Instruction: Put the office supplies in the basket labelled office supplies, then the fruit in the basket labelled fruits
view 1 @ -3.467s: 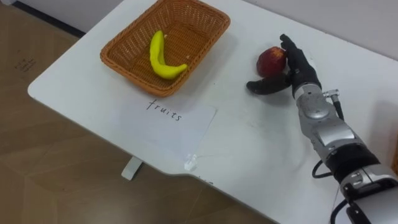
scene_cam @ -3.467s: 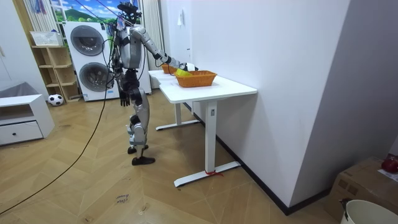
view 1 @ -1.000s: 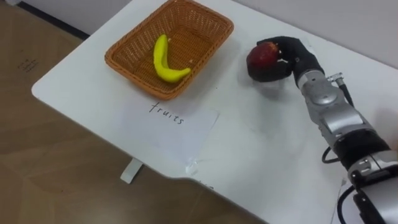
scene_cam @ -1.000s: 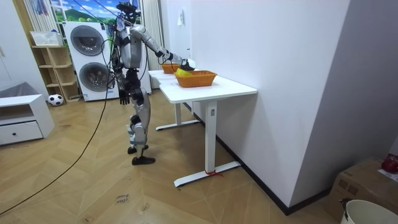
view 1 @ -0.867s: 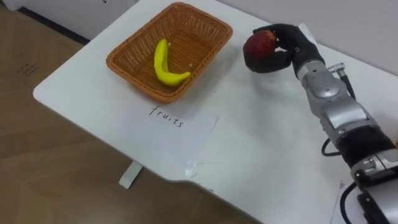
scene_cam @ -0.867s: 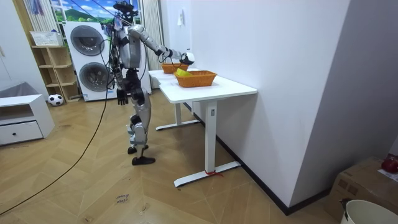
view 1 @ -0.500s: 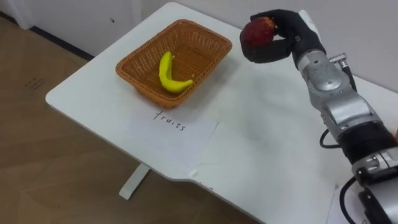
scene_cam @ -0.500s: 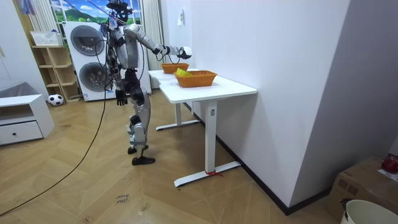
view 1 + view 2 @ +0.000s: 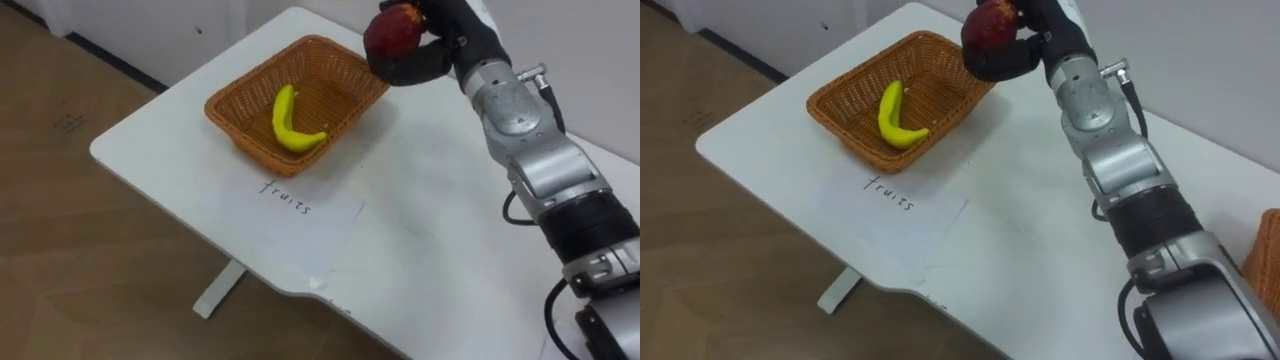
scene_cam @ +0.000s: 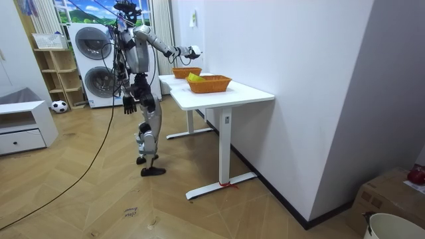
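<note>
Apple clamped in right hand's curled fingers; arm stretched forward, hand raised over basket's far corner. Banana lies in basket; left hand hangs by hip.

Both head eyes look steeply down from close above the white rectangular tabletop and orange woven wicker basket, overlapping almost wholly. The room camera stands well back, level, facing that table's end, white washing machines behind.

Home laundry corner: stacked washing machines, shelf, football.
</note>
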